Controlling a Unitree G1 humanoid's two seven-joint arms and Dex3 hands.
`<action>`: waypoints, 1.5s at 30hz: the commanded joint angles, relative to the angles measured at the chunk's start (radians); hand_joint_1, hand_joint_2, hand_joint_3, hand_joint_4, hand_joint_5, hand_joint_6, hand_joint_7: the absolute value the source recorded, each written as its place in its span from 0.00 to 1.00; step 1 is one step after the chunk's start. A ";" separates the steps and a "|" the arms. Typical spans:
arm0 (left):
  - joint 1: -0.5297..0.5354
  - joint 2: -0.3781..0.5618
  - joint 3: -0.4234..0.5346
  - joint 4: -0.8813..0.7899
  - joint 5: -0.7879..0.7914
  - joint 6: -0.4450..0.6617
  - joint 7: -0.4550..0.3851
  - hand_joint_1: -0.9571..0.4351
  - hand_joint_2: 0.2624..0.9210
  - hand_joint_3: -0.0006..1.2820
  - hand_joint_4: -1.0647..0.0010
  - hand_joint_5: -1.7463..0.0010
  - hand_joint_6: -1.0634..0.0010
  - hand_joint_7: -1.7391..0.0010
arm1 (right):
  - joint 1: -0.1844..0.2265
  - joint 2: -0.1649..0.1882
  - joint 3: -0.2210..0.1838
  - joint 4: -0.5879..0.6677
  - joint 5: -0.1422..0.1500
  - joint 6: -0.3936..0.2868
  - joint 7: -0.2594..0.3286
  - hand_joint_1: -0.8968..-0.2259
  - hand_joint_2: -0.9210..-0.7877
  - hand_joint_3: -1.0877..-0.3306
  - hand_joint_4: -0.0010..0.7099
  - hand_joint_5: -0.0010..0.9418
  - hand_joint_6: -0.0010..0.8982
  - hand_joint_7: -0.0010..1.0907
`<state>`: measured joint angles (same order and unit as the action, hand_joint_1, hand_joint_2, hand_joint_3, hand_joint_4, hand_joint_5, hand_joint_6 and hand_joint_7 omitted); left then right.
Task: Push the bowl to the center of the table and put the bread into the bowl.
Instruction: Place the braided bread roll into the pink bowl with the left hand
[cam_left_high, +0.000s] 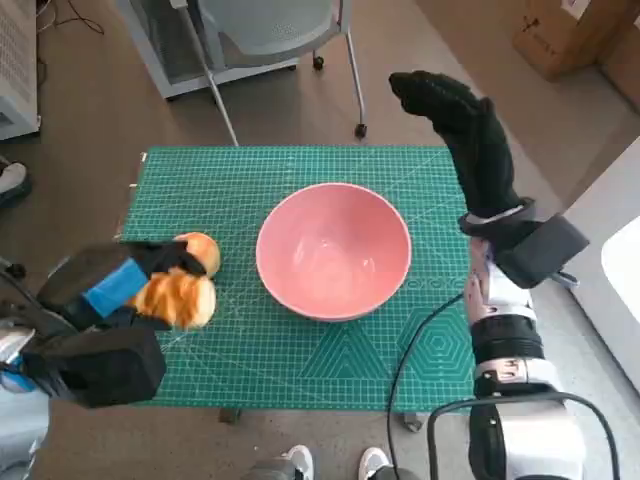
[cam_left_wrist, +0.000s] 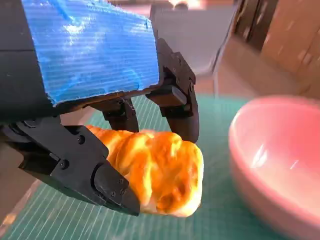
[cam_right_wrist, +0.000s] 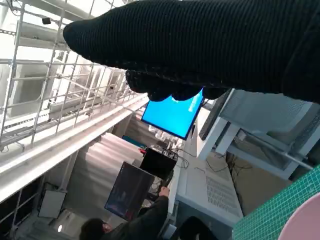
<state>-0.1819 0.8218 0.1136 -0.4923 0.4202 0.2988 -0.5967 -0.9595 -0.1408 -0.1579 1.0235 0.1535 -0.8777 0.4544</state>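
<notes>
A pink bowl (cam_left_high: 333, 250) stands empty near the middle of the green mat (cam_left_high: 300, 360). My left hand (cam_left_high: 125, 283) is raised over the mat's left side and grips a golden bread roll (cam_left_high: 186, 283). In the left wrist view the black fingers (cam_left_wrist: 85, 170) clamp the bread roll (cam_left_wrist: 160, 170) from both sides, with the bowl (cam_left_wrist: 280, 165) close beside it. My right hand (cam_left_high: 460, 125), in its black glove, is lifted above the mat's far right corner with fingers stretched out and nothing in it. The glove (cam_right_wrist: 200, 45) covers the upper part of the right wrist view.
A chair on castors (cam_left_high: 280, 40) stands beyond the table's far edge. A cardboard box (cam_left_high: 565, 35) lies on the floor at the far right. A black cable (cam_left_high: 420, 345) hangs by my right forearm. A person (cam_right_wrist: 135, 222) sits at screens in the right wrist view.
</notes>
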 joint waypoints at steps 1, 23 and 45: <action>-0.111 -0.002 -0.026 -0.025 0.000 0.021 -0.007 0.69 0.97 0.02 0.26 0.36 0.35 0.40 | 0.028 -0.002 -0.002 -0.002 0.001 0.013 -0.006 0.39 0.00 0.62 0.27 0.00 0.40 0.00; -0.634 -0.274 -0.411 0.403 0.083 -0.151 0.036 0.69 0.99 0.02 0.31 0.31 0.35 0.42 | 0.057 -0.026 -0.015 -0.007 0.002 -0.007 -0.007 0.40 0.00 0.62 0.26 0.00 0.39 0.00; -0.731 -0.428 -0.495 0.771 0.086 -0.340 0.067 0.69 0.99 0.05 0.31 0.30 0.40 0.39 | 0.121 -0.036 -0.034 -0.074 0.054 0.011 0.005 0.42 0.00 0.65 0.24 0.00 0.38 0.00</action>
<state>-0.8927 0.3978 -0.3802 0.2561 0.5086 -0.0243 -0.5382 -0.8738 -0.1797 -0.1880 0.9541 0.1910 -0.8877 0.4436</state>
